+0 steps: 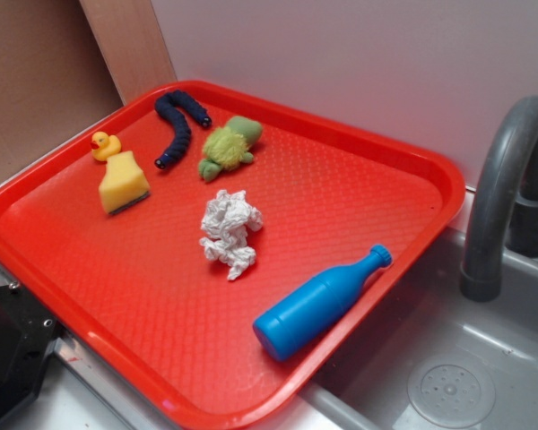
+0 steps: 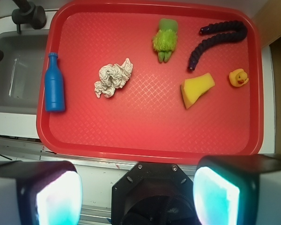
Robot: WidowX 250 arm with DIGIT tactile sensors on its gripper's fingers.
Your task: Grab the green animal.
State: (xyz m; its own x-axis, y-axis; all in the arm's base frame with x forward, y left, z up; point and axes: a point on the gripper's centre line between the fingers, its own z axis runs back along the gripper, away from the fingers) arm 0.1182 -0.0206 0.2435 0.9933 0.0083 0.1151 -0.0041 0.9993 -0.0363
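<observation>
The green animal [image 1: 228, 148] [image 2: 165, 39], a fuzzy lime-green plush with darker head and feet, lies on the red tray [image 1: 359, 197] [image 2: 145, 131] near its far edge. It rests between the crumpled paper and the dark blue worm. My gripper [image 2: 137, 194] hangs high above the tray's near rim, far from the plush. Its two pads [image 2: 58, 199] stand wide apart with nothing between them. The exterior view shows only a black part of the arm base at the lower left, not the fingers.
On the tray also lie a dark blue worm plush [image 1: 177, 125] [image 2: 218, 40], a yellow sponge [image 1: 124, 184] [image 2: 196, 89], a small yellow duck [image 1: 106, 145] [image 2: 238, 78], crumpled white paper [image 1: 230, 231] [image 2: 113, 77] and a blue bottle [image 1: 318, 305] [image 2: 54, 88]. A sink with grey faucet [image 1: 507, 193] adjoins the tray.
</observation>
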